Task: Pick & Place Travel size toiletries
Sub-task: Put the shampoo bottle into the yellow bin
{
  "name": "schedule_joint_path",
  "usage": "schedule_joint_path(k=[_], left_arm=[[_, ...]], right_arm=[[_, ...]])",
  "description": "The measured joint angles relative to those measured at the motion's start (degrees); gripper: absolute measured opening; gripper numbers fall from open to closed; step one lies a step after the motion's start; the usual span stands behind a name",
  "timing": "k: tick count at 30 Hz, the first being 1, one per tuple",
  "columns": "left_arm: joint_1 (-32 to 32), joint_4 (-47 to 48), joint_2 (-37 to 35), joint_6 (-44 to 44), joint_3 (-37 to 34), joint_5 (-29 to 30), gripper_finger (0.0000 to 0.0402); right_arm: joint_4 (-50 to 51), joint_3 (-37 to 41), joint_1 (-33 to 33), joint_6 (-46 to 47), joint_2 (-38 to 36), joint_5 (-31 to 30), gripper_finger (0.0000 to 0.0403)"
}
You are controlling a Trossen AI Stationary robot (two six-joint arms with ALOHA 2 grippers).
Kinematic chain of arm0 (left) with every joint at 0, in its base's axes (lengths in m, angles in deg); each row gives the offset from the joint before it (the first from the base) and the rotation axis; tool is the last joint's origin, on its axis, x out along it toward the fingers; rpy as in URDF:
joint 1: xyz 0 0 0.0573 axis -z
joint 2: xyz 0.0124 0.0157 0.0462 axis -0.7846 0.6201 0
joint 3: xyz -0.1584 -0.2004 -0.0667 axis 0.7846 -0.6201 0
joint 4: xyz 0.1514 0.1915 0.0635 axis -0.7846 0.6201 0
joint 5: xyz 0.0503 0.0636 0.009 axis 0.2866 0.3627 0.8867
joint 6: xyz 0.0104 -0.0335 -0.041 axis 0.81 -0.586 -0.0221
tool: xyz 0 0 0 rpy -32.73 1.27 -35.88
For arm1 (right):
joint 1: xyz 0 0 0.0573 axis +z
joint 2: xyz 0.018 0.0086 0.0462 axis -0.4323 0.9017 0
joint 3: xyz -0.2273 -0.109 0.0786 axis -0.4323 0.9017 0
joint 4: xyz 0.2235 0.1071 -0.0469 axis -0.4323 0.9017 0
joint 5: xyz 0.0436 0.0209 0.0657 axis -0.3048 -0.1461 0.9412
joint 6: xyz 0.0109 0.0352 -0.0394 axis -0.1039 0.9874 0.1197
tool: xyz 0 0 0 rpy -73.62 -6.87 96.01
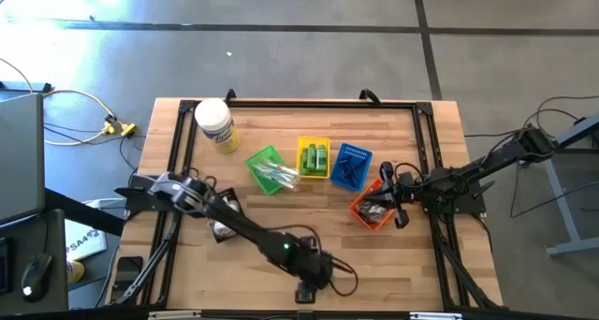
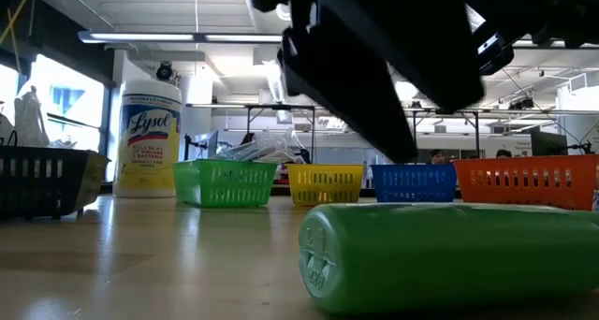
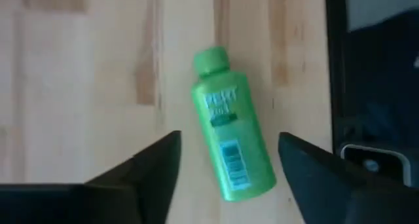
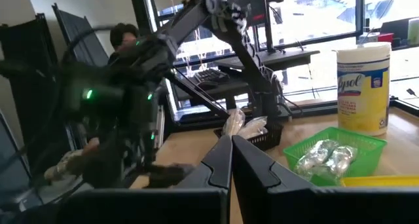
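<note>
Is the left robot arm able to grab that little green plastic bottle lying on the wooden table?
Probably yes: the left end effector hangs open right over the small green plastic bottle, fingers either side, nothing between them.

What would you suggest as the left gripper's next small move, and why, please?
Probably lower and close on the green bottle. The left gripper hovers with its fingers open on either side of the bottle, which lies flat on the table, not yet gripped.

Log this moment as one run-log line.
left gripper: open over green bottle lying on table | right gripper: shut, near orange basket
</note>
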Motion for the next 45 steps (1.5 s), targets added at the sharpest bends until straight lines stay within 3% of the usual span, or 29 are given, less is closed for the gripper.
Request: schedule_joint_path(k=[6, 14, 20, 29, 36, 42, 45], left_arm=[[0.85, 4.56, 7.34, -2.02, 8.30, 1.29, 0.0303], [0.74, 6.66, 9.92, -5.14, 8.95, 4.71, 0.0307], [0.72, 6.68, 9.89, -2.10, 8.02, 5.82, 0.0268], [-0.23, 5.00, 9.94, 5.99, 7.94, 3.76, 0.0124], [-1.33, 3.63, 7.95, 11.92, 7.50, 5.41, 0.0119], [-1.57, 2.78, -0.07, 18.20, 7.78, 13.43, 0.0120], [-1.53, 7.28, -4.83, 19.85, 7.66, 18.63, 0.0116]], right_arm=[[0.47, 0.00, 0.00, 0.59, 0.00, -0.16, 0.0003], [0.61, 0.00, 0.00, 0.82, 0.00, -0.14, 0.0003], [0.64, 0.00, 0.00, 0.82, 0.00, -0.04, 0.0003], [1.35, 0.00, 0.00, 0.82, 0.00, -0.01, 0.0003], [1.58, 0.00, 0.00, 0.82, 0.00, 0.31, 0.0003], [1.58, 0.02, 0.02, 0.84, 0.00, 4.52, 0.0003], [1.58, 0.02, 0.02, 1.07, 0.00, 4.52, 0.0003]])
